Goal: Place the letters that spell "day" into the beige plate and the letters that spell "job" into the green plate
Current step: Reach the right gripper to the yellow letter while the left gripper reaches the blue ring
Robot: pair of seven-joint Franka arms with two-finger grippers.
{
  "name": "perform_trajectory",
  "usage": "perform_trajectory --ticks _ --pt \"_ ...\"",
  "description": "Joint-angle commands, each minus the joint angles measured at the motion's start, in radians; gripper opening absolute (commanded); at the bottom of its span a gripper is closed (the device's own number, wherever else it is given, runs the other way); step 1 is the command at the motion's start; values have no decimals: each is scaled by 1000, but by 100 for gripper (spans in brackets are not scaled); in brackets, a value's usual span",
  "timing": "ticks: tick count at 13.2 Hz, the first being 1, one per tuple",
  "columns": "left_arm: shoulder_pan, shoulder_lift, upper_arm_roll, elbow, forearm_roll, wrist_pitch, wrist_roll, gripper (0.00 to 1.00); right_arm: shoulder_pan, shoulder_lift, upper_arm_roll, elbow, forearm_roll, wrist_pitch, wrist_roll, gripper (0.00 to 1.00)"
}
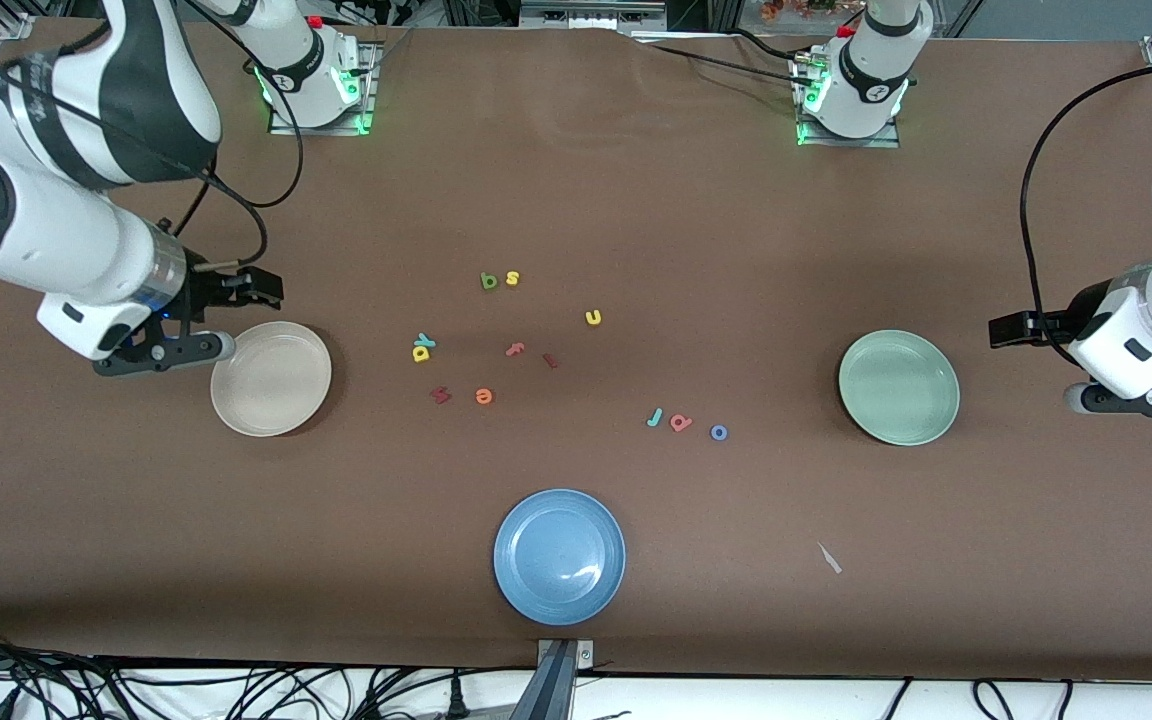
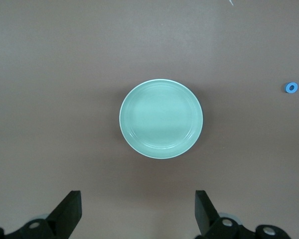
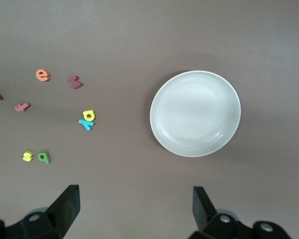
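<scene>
Both plates, beige plate (image 1: 271, 379) and green plate (image 1: 899, 387), hold nothing.

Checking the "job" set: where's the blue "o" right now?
In the front view, the blue "o" lies on the table beside the salmon letter, between the blue plate and the green plate.

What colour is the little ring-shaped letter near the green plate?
The small foam ring "o" is blue; it shows best in the left wrist view.
</scene>
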Motion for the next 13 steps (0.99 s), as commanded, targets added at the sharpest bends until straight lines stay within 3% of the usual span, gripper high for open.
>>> perform_trajectory --ticks 1,4,7,13 --pt "5 0 -1 -11 -25 -14 13 100 19 56 -1 -7 14 60 10 100" --pt "-13 21 -3 -13 -27 -14 -20 100 17 105 34 -24 14 109 13 100" --pt "-51 37 -6 -11 -28 -11 -95 100 16 110 82 -160 14 337 63 100" --pt "-194 196 -4 -8 -122 137 -473 100 16 110 174 -380 -18 574 212 100"
